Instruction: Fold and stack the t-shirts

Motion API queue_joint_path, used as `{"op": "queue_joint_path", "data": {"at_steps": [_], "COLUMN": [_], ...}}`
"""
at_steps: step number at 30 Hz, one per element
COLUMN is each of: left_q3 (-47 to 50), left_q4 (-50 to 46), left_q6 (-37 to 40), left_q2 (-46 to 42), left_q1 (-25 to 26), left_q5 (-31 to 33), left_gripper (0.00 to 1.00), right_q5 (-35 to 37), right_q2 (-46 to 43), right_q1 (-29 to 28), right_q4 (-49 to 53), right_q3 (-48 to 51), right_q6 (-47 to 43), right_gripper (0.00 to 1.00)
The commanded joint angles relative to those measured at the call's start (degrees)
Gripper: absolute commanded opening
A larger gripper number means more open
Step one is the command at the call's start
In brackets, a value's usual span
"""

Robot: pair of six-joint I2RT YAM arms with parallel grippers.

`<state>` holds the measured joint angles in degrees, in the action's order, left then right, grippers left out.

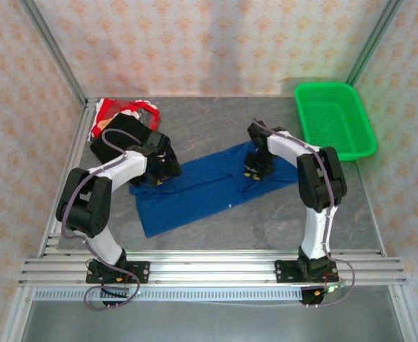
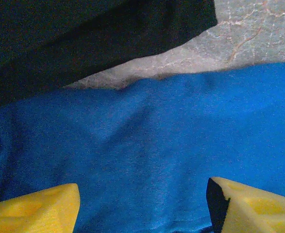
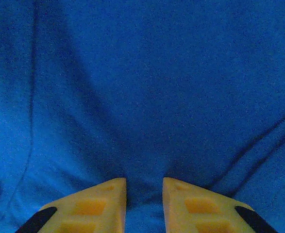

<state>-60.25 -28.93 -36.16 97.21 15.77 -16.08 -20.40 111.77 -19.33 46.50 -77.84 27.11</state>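
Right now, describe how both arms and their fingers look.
The left arm and right arm match: white rounded links between bulky black joint housings, on black bases bolted to a silver rail. A thin greyish cable loops along each. The left fingers and right fingers are yellow wedge-shaped blocks with recessed squares and black patches.

At my two o'clock, a green plastic basket (image 1: 335, 117) sits on the grey, stone-patterned tabletop (image 1: 216, 117), close to the right wall. Aluminium rails (image 1: 216, 269) run across at six. Peach patterned walls (image 1: 209, 43) stand at twelve.
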Motion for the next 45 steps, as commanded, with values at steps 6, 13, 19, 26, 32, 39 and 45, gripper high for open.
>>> {"op": "queue_joint_path", "data": {"at_steps": [6, 13, 19, 26, 32, 39, 45], "left_q3": [0.83, 1.02, 1.07, 1.02, -0.49, -4.24, -3.61], "left_q4": [-0.36, -0.12, -0.01, -0.76, -1.19, -3.32, -3.08], "left_q6": [0.0, -0.24, -0.14, 0.47, 1.73, 3.82, 3.95], "left_q2": [-1.59, -1.37, -0.95, -2.14, -5.28, -10.02, -12.48], "left_q1": [0.39, 0.41, 0.41, 0.43, 0.83, 2.8, 4.65], "left_q5": [2.61, 3.1, 3.23, 3.59, 3.38, 5.37, 6.01], "left_gripper": [0.7, 0.7, 0.7, 0.7, 0.7, 0.71, 0.71], "right_q5": [5.43, 0.63, 1.68, 7.72, 7.63, 5.51, 3.66], "right_q2": [-11.36, -17.91, -21.44, -29.94, -23.8, -6.83, -1.76], "right_q1": [-0.26, -0.95, -0.95, -0.26, 6.76, 7.12, 6.19], "right_q4": [-0.95, -1.94, 1.6, 6.54, 5.71, 6.92, 2.95], "right_q3": [12.27, 19.3, 24.4, 22.28, 11.24, -2.96, -3.04], "right_q6": [6.42, 6.06, 6.79, 8.8, 4.47, -2.6, -1.01], "right_gripper": [0.26, 0.27, 0.26, 0.26, 0.27, 0.22, 0.2]}}
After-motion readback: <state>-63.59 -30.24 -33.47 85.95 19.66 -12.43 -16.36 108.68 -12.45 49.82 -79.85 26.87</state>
